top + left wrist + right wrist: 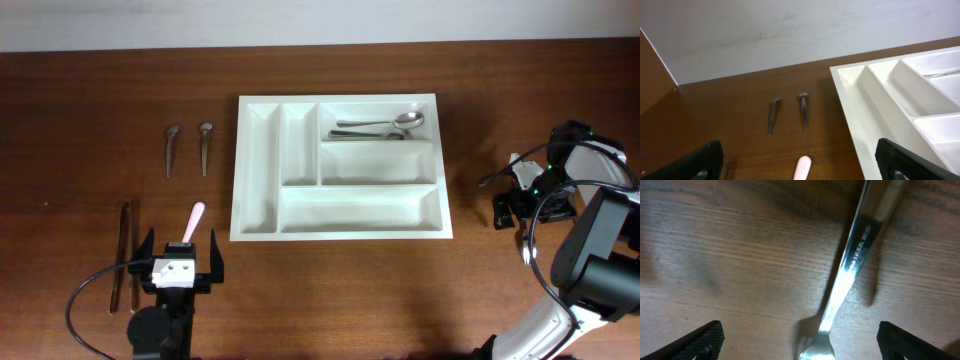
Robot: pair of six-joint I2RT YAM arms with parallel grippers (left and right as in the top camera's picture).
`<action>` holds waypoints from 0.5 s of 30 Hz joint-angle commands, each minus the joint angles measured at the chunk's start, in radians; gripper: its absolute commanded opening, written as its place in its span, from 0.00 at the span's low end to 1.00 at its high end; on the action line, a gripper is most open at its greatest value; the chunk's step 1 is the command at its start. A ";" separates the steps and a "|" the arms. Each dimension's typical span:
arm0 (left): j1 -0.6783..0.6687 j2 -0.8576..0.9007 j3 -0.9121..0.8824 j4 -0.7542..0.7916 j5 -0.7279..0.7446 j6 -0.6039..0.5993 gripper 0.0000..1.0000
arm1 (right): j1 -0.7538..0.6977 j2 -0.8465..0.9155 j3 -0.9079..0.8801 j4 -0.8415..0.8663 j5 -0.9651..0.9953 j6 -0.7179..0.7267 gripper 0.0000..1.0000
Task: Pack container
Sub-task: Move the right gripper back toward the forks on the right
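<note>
The container [258, 180], a large white five-compartment cutlery tray, lies mid-table; its corner shows in the left wrist view [855, 115]. Two spoons [385, 126] lie in its top right compartment. My left gripper [181, 252] is open over a pink-handled utensil [192, 222], whose pink tip lies between the fingers in the left wrist view [802, 167]. My right gripper [520, 205] is open, low over a steel fork [852, 265] at the right edge; the fork lies between its fingers, untouched.
Two small grey utensils [172, 148] [205, 145] lie left of the tray, also in the left wrist view [772, 115] [804, 110]. Two long dark utensils [126, 255] lie beside my left gripper. The right arm's cables [535, 215] hang near the table edge.
</note>
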 commanded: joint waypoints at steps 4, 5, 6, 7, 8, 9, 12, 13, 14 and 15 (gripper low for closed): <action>0.005 -0.008 -0.006 0.002 0.011 -0.009 0.99 | -0.002 0.023 -0.005 0.046 -0.016 0.009 1.00; 0.005 -0.008 -0.006 0.002 0.011 -0.009 0.99 | -0.002 0.023 -0.005 0.061 -0.016 0.009 1.00; 0.005 -0.008 -0.006 0.002 0.011 -0.009 0.99 | -0.002 0.023 -0.005 0.073 -0.016 0.009 0.99; 0.005 -0.008 -0.006 0.002 0.011 -0.009 0.99 | -0.002 0.023 -0.005 0.087 -0.016 0.010 0.99; 0.005 -0.008 -0.006 0.002 0.011 -0.009 0.99 | -0.002 0.023 -0.005 0.095 -0.016 0.010 0.99; 0.005 -0.008 -0.006 0.002 0.011 -0.009 0.99 | -0.002 0.023 -0.005 0.098 -0.016 0.010 0.99; 0.005 -0.008 -0.006 0.002 0.011 -0.009 0.99 | -0.002 0.023 -0.005 0.100 -0.016 0.011 0.99; 0.005 -0.008 -0.006 0.002 0.011 -0.009 0.99 | -0.002 0.023 -0.005 0.101 -0.013 0.021 0.99; 0.005 -0.008 -0.006 0.002 0.011 -0.009 0.99 | -0.004 0.023 -0.005 0.104 -0.004 0.049 0.99; 0.005 -0.008 -0.006 0.002 0.011 -0.009 0.99 | -0.008 0.024 -0.006 0.109 0.000 0.071 0.99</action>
